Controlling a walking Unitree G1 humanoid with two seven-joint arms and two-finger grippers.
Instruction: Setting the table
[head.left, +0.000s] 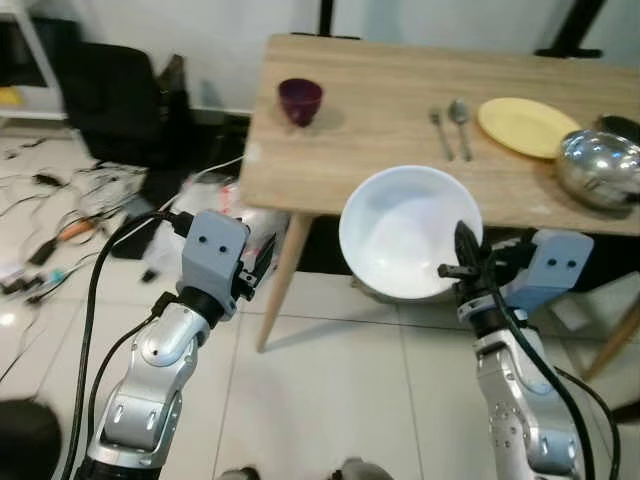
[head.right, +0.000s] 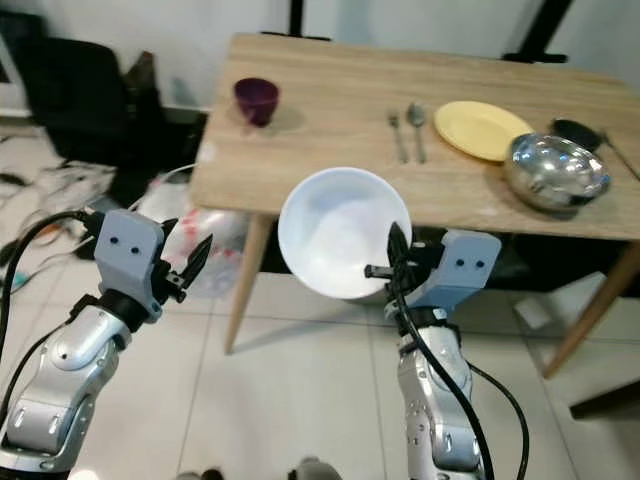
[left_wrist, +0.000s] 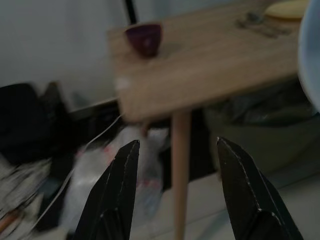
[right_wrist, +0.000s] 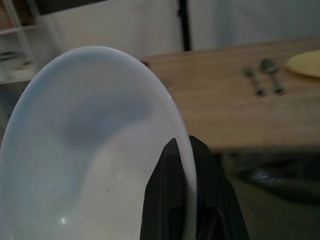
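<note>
My right gripper (head.left: 463, 262) is shut on the rim of a white bowl (head.left: 405, 230), held tilted in the air just in front of the wooden table (head.left: 380, 160); the rim sits between my fingers (right_wrist: 172, 200). On the table stand a dark purple cup (head.left: 300, 99), a fork (head.left: 440, 132), a spoon (head.left: 461, 125), a yellow plate (head.left: 528, 126) and a shiny metal bowl (head.left: 598, 167). My left gripper (head.left: 262, 262) is open and holds nothing, raised at the left below the table's corner, with its fingers (left_wrist: 117, 190) pointing toward the table leg (left_wrist: 180, 170).
Cables and small clutter (head.left: 60, 215) lie on the tiled floor at the left, by a black chair (head.left: 115, 95). A plastic bag (head.right: 200, 235) sits under the table's left corner. The table legs (head.left: 283, 270) stand close ahead.
</note>
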